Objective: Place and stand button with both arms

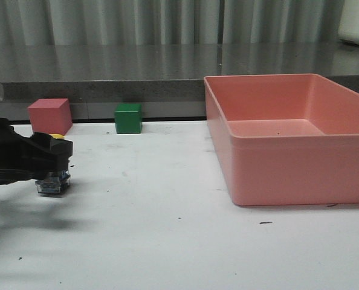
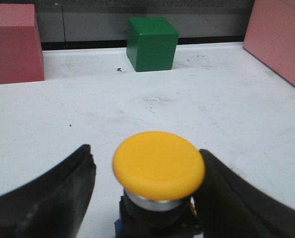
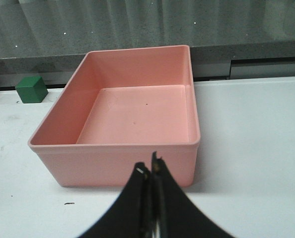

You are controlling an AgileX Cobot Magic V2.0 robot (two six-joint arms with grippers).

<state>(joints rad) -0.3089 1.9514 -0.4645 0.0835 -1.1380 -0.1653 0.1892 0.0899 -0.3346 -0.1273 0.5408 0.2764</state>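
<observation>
The button stands upright on the white table at the far left; its yellow cap faces up over a black body. My left gripper is low around it, also seen in the left wrist view. One finger touches the cap's side. The other finger stands apart from it, with bare table showing in the gap, so the jaws are open. My right gripper is shut and empty, hovering in front of the pink bin. It is out of the front view.
A large empty pink bin takes up the table's right side. A green cube and a pink cube sit at the back left, beyond the button; both show in the left wrist view.
</observation>
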